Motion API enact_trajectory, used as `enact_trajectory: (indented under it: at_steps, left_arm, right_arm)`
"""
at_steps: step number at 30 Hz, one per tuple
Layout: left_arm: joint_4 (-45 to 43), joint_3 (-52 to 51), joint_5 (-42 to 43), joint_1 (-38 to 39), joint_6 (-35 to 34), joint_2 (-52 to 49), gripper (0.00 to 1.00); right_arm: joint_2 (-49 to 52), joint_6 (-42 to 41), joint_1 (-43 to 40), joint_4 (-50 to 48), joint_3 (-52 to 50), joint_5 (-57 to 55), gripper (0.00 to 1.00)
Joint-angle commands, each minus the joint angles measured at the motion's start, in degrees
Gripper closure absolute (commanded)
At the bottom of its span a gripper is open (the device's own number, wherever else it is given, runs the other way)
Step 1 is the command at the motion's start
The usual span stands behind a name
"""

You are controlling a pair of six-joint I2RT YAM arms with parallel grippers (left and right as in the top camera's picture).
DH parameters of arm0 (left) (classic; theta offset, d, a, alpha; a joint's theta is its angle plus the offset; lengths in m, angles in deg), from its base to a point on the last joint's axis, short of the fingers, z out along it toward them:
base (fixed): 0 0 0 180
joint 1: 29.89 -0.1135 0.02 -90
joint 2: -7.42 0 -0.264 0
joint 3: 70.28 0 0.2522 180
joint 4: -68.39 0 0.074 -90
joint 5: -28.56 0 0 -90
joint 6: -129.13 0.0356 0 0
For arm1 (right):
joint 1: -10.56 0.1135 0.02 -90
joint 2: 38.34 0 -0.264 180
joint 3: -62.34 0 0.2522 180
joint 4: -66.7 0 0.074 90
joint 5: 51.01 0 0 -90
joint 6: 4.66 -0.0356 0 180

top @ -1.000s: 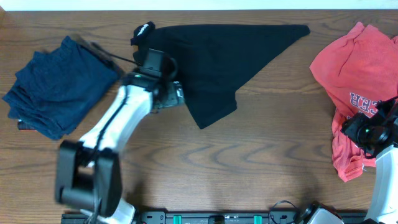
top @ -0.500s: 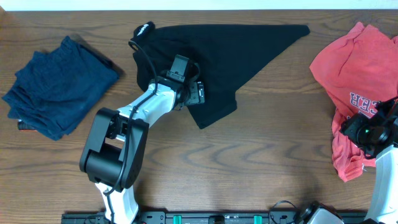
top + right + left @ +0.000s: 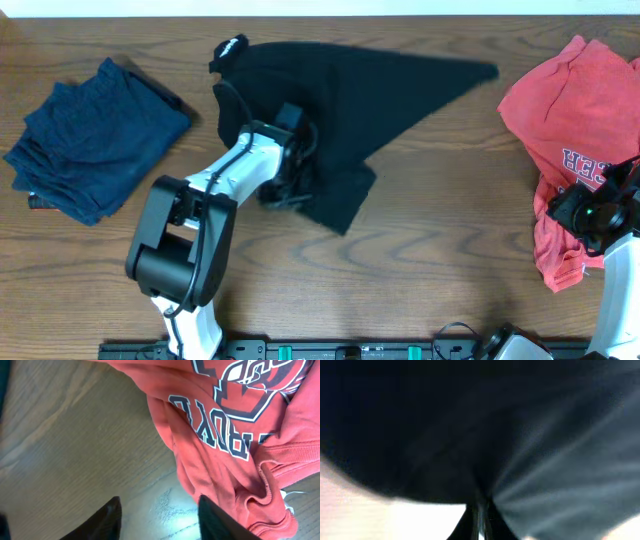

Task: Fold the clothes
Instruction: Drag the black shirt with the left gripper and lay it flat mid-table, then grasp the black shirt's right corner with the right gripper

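The black shirt (image 3: 350,95) lies spread at the back centre, with its collar (image 3: 230,48) at the upper left. My left gripper (image 3: 285,185) is down on the shirt's lower left part. In the left wrist view dark cloth (image 3: 520,435) fills the frame, and the left gripper (image 3: 480,520) is shut on a pinch of it. A coral-red printed T-shirt (image 3: 575,120) lies crumpled at the right. My right gripper (image 3: 160,517) hovers open over bare wood at this T-shirt's (image 3: 225,435) edge, holding nothing.
Navy-blue garments (image 3: 95,140) lie in a heap at the left. The left arm (image 3: 190,230) stretches from the front edge up to the black shirt. The right arm (image 3: 600,225) stands at the front right, over the red T-shirt's lower part.
My left gripper went from open to shut on the black shirt and moved towards the front. The shirt's lower corner shifted frontward and its right tip stirred. The right arm stayed put.
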Motion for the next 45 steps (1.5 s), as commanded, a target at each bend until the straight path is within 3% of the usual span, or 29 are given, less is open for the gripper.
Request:
enact_trajectory:
  at_steps: [1,4,7,8,15,31,38,43,45]
  left_arm:
    - [8.5,-1.2,-0.3,-3.7,2.6,4.4,0.94]
    - [15.7,-1.2,-0.3,-6.3,4.7,8.9,0.94]
    - [18.8,-1.2,-0.3,-7.1,6.5,11.9,0.94]
    - [19.6,-1.2,-0.4,-7.1,7.1,12.5,0.94]
    - [20.9,-1.8,-1.3,-7.1,7.5,13.3,0.94]
    - [19.4,-1.8,-1.6,-7.1,7.4,13.3,0.94]
    - [19.1,-1.8,-1.6,-6.9,7.4,13.3,0.94]
    - [19.2,-1.8,-1.6,-6.9,7.4,13.3,0.94]
    - [19.2,-1.8,-1.6,-6.9,7.4,13.3,0.94]
  right_arm:
    - [0.1,1.4,1.4,0.2,0.5,1.3,0.60]
    - [0.7,4.6,4.4,-0.3,0.5,4.9,0.65]
    - [2.8,8.0,9.3,-2.7,0.5,8.1,0.91]
    - [3.9,8.3,11.3,-3.7,0.5,7.9,0.95]
    - [15.3,6.7,19.3,-17.9,0.7,2.2,0.99]
    - [42.9,9.0,18.4,-54.3,0.8,-10.8,0.99]
    - [48.4,7.5,10.3,-55.6,4.0,-22.8,0.99]
    - [48.3,6.9,1.0,-50.0,8.8,-22.0,0.99]
    - [48.1,6.9,-2.2,-44.7,12.5,-15.4,0.99]
